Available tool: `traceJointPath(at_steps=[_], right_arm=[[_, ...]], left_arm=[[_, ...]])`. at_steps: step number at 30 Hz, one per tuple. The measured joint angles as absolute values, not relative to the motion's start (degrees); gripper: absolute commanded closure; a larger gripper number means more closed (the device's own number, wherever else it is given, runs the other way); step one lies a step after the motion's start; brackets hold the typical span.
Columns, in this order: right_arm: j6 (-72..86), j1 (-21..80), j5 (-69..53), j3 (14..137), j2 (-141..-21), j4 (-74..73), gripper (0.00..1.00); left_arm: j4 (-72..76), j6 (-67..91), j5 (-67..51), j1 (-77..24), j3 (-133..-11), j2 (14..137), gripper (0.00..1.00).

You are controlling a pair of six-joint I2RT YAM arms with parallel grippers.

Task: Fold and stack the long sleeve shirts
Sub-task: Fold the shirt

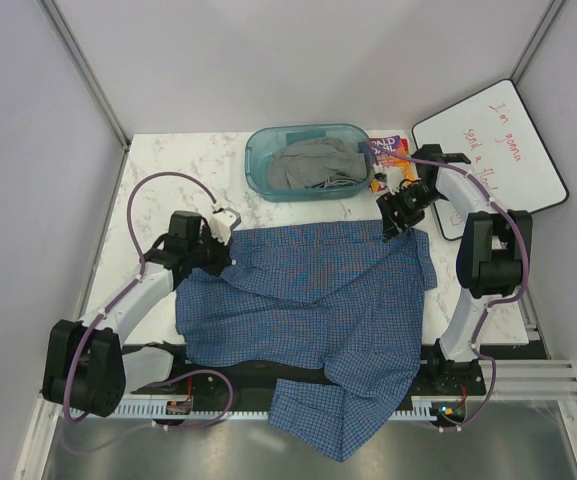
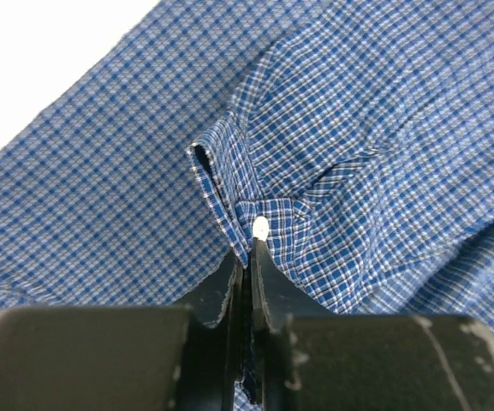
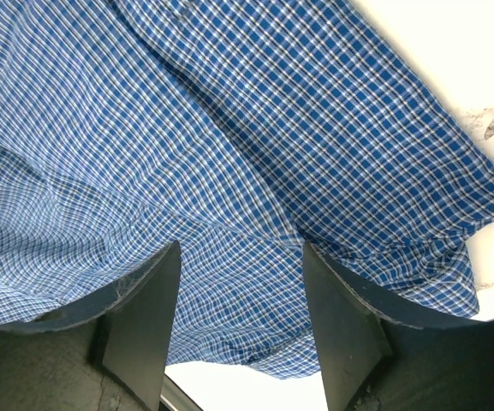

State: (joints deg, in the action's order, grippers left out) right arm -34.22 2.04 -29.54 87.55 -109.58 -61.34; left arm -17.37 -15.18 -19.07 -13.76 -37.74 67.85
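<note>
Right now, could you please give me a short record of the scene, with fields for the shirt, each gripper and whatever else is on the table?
shirt: blue fine-checked long sleeve shirt, spread rumpled on the white marbled table, its lower part reaching past the near edge
left gripper: shut on shirt cloth beside a small white button
right gripper: open, over the shirt's far right corner
bin: teal plastic bin at the far edge, holding a grey garment
board: white board with red writing, far right

- Probably a robotics lab: plain white walls point(image 1: 28, 150) and metal frame bars point(image 1: 83, 70) enclose the table point(image 1: 158, 160).
- The left arm point(image 1: 138, 295) and right arm point(image 1: 463, 325) are bolted to a rail point(image 1: 528, 375); a whiteboard point(image 1: 503, 150) lies beside.
</note>
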Motion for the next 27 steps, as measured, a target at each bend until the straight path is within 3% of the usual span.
traceJointPath(at_steps=[4, 10, 18, 27], right_arm=[[-34.35, 2.15, -28.23, 87.33, -109.58, -61.34, 0.36], [-34.46, 3.01, -24.08, 84.25, -106.8, -61.12, 0.4], [-33.82, 9.96, -17.63, 72.84, -95.24, -57.47, 0.43], [-32.99, 11.73, -12.38, 71.4, -105.36, -50.43, 0.44]], left_arm=[[-16.05, -16.62, -15.29, -13.63, -36.97, 67.77, 0.7], [-16.4, -20.78, -8.69, -12.91, -36.49, 67.85, 0.38], [-19.66, -25.08, -10.44, -12.62, -36.47, 66.85, 0.42], [-24.62, -26.5, -11.31, -9.93, -43.27, 84.64, 0.44]])
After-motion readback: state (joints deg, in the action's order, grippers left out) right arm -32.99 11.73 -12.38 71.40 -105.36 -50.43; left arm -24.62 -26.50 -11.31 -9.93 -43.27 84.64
